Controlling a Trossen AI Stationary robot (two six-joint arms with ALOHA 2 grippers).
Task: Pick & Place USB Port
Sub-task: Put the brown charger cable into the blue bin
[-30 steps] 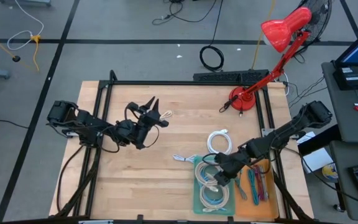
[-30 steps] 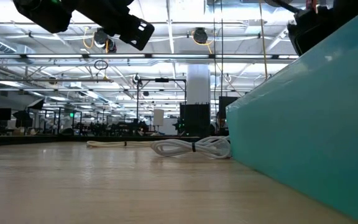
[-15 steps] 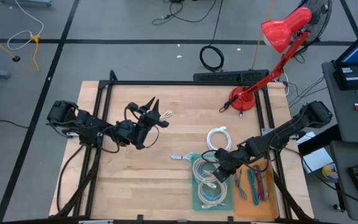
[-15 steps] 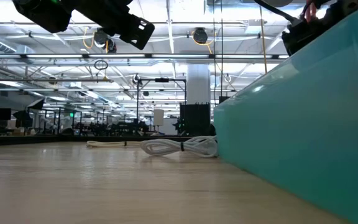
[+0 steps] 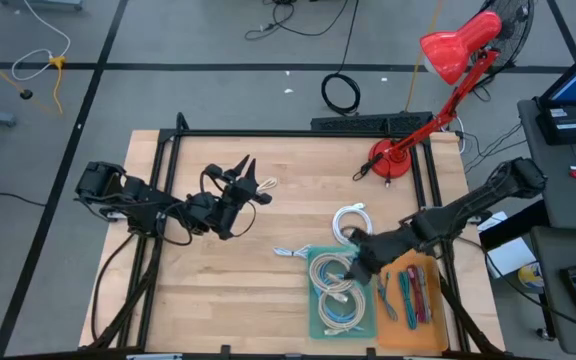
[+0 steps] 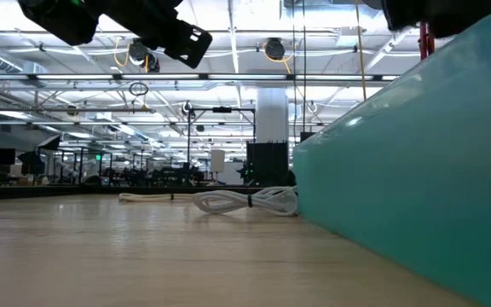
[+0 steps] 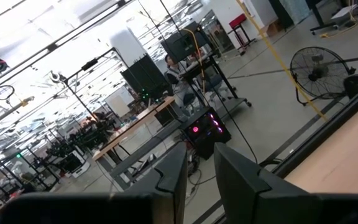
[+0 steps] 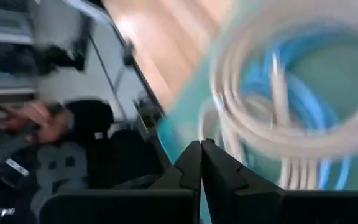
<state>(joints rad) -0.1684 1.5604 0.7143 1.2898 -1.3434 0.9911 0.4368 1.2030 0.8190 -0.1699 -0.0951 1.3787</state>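
Observation:
I cannot single out a USB port; what shows is coiled cables. A whitish coil (image 5: 330,270) (image 8: 272,106) lies in the teal tray (image 5: 315,322) (image 6: 416,153) at the near right. My right gripper (image 5: 354,266) (image 8: 201,144) hovers shut over the tray's far part, right by that coil. My left gripper (image 5: 256,175) (image 7: 201,155) is held high and level over the table's far left, open with nothing between its fingers. Below it a beige cord (image 5: 268,183) (image 6: 147,198) lies flat on the wood. My right gripper's shut fingertips stand just before a strand of the whitish coil (image 8: 225,134), slanting down from the table's right. The wrist view is blurred, and I cannot tell whether they touch or pinch it.
An orange tray (image 5: 430,312) with coloured cables lies right of the teal one. A white cable bundle (image 5: 351,222) lies behind it. A small white cable (image 5: 290,253) (image 6: 245,201) lies at the teal tray's far left corner. A red desk lamp (image 5: 388,160) stands at the far right.
My right gripper has risen over the teal tray and tipped closer to level. In the first half second the tray slid a little toward the table's left, and the small white cable at its corner moved with it. The left arm kept still.

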